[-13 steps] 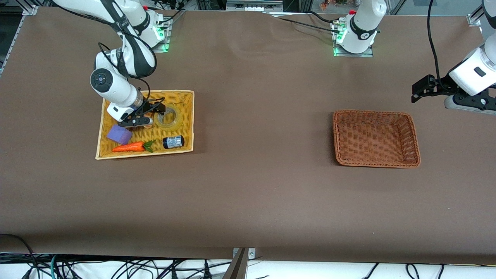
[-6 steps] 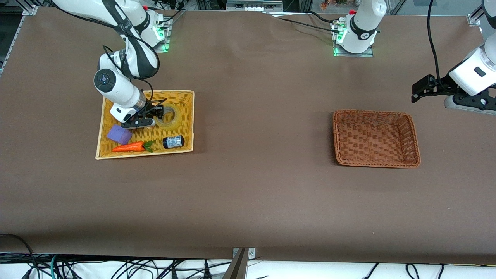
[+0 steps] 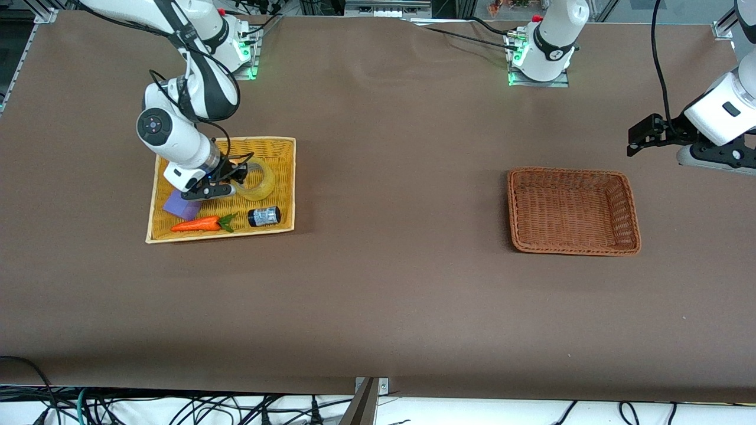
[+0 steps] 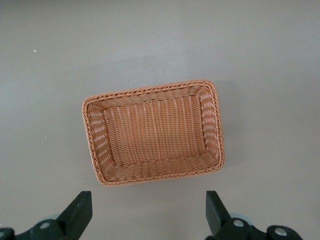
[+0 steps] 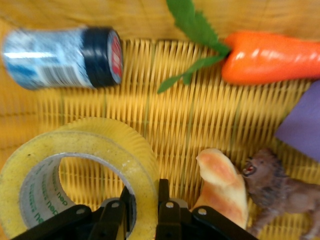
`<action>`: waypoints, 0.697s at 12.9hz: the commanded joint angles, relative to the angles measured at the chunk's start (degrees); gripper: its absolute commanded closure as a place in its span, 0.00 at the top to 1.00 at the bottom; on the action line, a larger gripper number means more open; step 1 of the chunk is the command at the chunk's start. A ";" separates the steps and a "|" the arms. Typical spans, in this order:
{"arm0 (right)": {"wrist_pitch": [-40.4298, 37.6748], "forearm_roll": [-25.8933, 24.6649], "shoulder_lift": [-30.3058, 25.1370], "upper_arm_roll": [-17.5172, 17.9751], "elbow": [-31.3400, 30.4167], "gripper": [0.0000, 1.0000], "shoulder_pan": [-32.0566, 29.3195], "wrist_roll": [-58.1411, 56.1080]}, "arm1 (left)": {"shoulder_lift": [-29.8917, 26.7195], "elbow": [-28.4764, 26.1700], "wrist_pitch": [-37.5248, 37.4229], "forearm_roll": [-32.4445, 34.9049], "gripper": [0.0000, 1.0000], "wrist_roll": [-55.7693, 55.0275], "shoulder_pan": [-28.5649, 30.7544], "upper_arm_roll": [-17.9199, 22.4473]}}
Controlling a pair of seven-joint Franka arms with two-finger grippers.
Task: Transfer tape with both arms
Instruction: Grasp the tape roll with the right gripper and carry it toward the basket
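Right gripper is pinched on the wall of the tape, one finger in the hole and one outside, over the yellow tray: pick step, so next comes a clean lift and carry toward mid-table for handover. Left gripper waits wide open over the brown basket. Tape is a translucent yellowish ring, tilted up.

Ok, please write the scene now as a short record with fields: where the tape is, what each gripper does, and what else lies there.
tape: tilted up in the yellow tray, rim pinched
right gripper: shut on the tape wall, one finger inside the hole
left gripper: open, waiting above the brown basket
brown basket: holds nothing
also in tray: can, carrot, purple block, croissant, toy lion
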 commanded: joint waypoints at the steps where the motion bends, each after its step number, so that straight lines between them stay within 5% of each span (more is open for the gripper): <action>1: -11.49 -0.30 -2.73 1.02 7.93 0.00 0.04 0.57 | 0.01 1.04 -1.11 -0.33 1.00 0.99 0.44 0.13; 5: -22.79 -0.21 1.04 2.88 23.23 0.00 7.48 10.73 | 0.01 0.95 -1.11 -0.33 1.00 1.16 0.88 0.13; 9: -22.71 -4.23 16.83 2.79 40.35 0.00 20.49 33.99 | 0.01 1.04 -1.11 -0.33 1.00 1.17 0.97 0.04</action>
